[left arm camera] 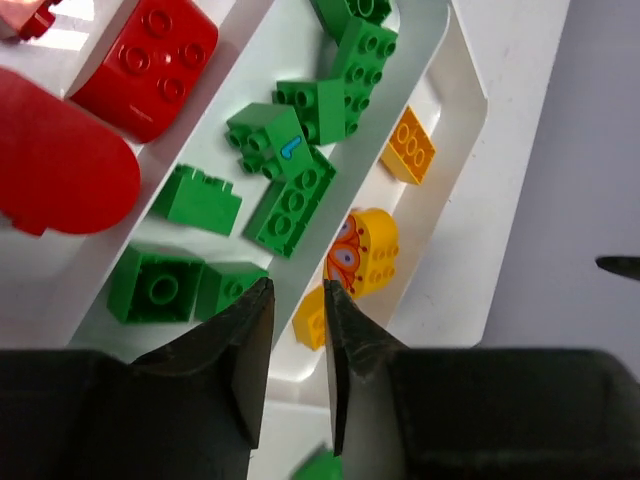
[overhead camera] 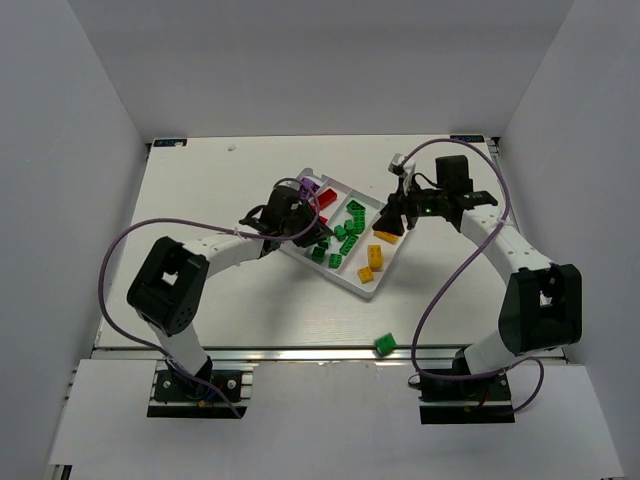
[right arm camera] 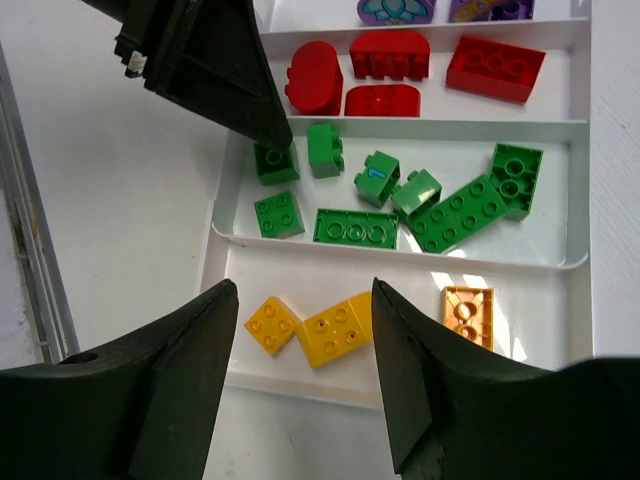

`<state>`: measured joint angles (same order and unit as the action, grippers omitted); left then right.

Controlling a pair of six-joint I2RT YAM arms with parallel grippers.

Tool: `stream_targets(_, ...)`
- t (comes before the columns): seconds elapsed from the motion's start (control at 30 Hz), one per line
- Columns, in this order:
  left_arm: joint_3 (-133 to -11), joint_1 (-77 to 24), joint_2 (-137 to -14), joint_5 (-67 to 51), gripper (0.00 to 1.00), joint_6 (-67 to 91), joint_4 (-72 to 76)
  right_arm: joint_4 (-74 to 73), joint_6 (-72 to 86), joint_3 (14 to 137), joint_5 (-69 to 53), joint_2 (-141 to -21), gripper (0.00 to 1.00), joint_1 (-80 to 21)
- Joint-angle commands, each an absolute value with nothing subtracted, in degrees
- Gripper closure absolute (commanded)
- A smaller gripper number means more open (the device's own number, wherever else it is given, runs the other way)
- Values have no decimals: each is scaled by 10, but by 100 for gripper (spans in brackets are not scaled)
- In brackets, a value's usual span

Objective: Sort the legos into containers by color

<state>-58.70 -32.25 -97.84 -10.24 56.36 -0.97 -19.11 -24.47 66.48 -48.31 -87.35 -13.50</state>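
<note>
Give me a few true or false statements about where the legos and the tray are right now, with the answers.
1. A green lego lies on the table outside the tray. True.
2. The right gripper is clamped on a yellow brick. False: its jaws stand open above the yellow legos, holding nothing.
3. The red legos and green legos share one compartment. False: a divider separates them.
4. The purple legos sit in the compartment next to the red ones. True.

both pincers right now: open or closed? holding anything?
Left pincer: slightly open, nothing between the tips.
Right pincer: open, empty, above the yellow bricks.
</note>
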Motion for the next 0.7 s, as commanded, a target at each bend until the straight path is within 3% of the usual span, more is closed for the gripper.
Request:
stream_targets(0.0,-624,-324,-981,-62,62,560,-32,-181,-246,643,-490,-848,38,-121)
stream_targets(0.13,-623,-324,-941,-26,42,534,-59,-242,-318,629,-489,-843,35,-113)
stream_targets(0.37,-577,-323,-814,60,28,485,-92,-581,-763,619,-536,-854,23,-113)
stream_targets(0.5,-563,-322,-764,115,18,479,-116,-641,-920,606,-546,-837,20,-114)
stream_targets(0.67,-537,-317,-685,144,14,482,-169,-751,-1146,561,-426,-809,19,-115)
